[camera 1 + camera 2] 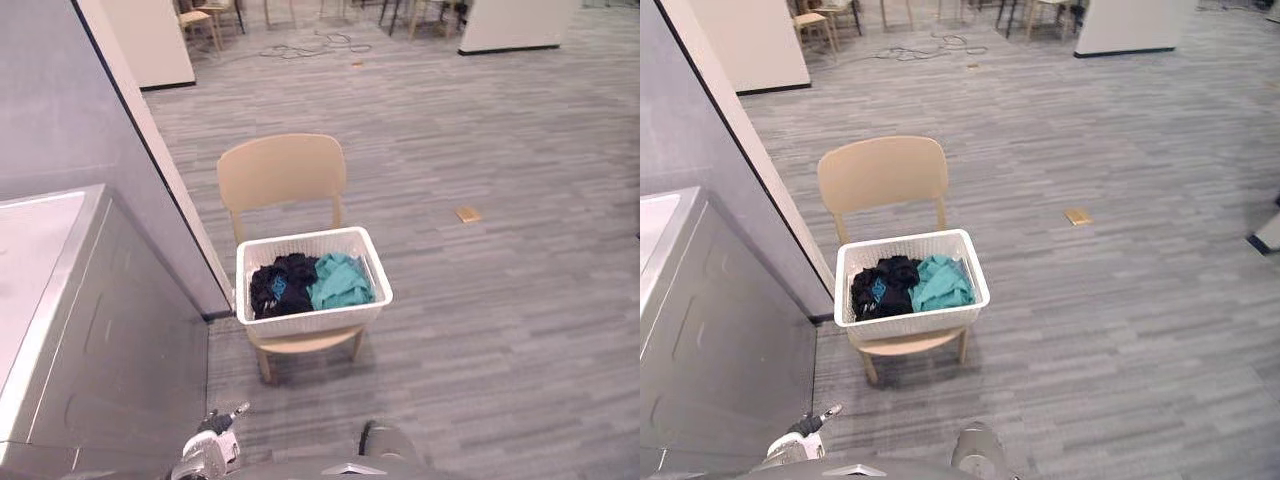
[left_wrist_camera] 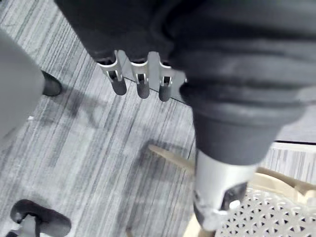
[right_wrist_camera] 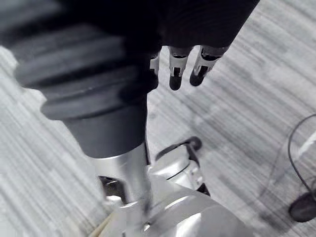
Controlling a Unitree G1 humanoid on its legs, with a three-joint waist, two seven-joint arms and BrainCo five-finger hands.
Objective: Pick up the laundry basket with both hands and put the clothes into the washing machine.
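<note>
A white laundry basket [image 1: 312,321] stands on the seat of a beige wooden chair [image 1: 283,172]. In it lie black clothes [image 1: 280,285] and a teal garment [image 1: 341,281]. The grey washing machine [image 1: 110,330] with its pale top is at the near left. My left hand [image 1: 210,452] hangs low beside the machine, well short of the basket. In the left wrist view its fingers [image 2: 140,84] are straight over the floor, with a basket corner [image 2: 261,217] past the thumb. My right hand's fingers [image 3: 175,69] hang relaxed above the carpet, holding nothing.
A grey wall panel [image 1: 60,90] with a dark edge rises behind the machine, left of the chair. A small tan object [image 1: 468,213] lies on the carpet to the right. Chairs [image 1: 205,18] and a cable [image 1: 315,45] are at the far back.
</note>
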